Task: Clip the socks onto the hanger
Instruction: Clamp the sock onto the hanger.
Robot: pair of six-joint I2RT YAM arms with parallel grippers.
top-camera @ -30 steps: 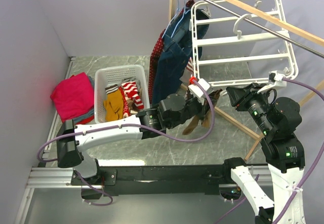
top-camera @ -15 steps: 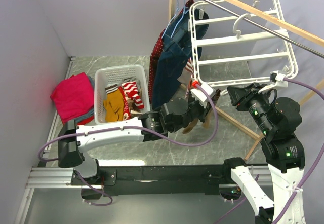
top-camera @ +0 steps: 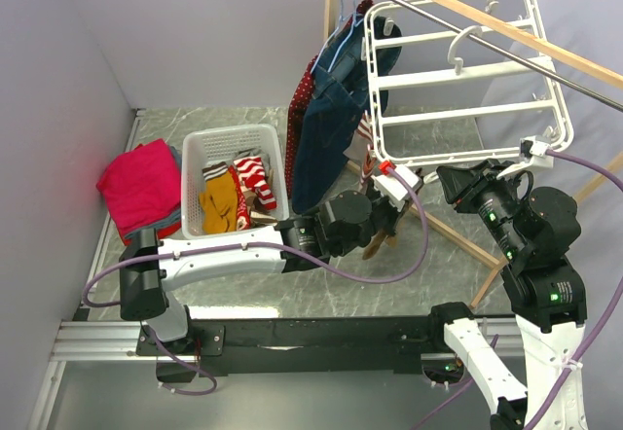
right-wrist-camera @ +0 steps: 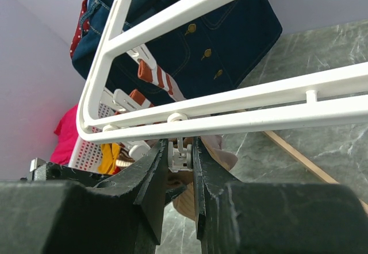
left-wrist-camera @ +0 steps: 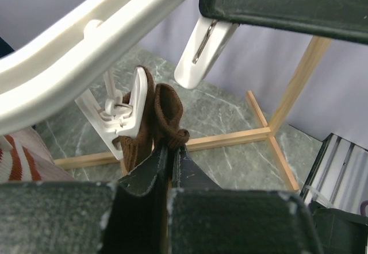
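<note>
Under hanger (left-wrist-camera: 75,58), L end effector (left-wrist-camera: 171,150) clamps brown sock (left-wrist-camera: 167,107); R end effector (right-wrist-camera: 178,143) pinches clip (right-wrist-camera: 180,159).

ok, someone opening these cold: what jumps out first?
The white drying frame hangs tilted at upper right, and both arms meet under its near edge. There the left gripper pinches a brown sock, while the right gripper is closed on a clip below the frame's bar. Far left, a bright pink cloth lies beside the white basket.
</note>
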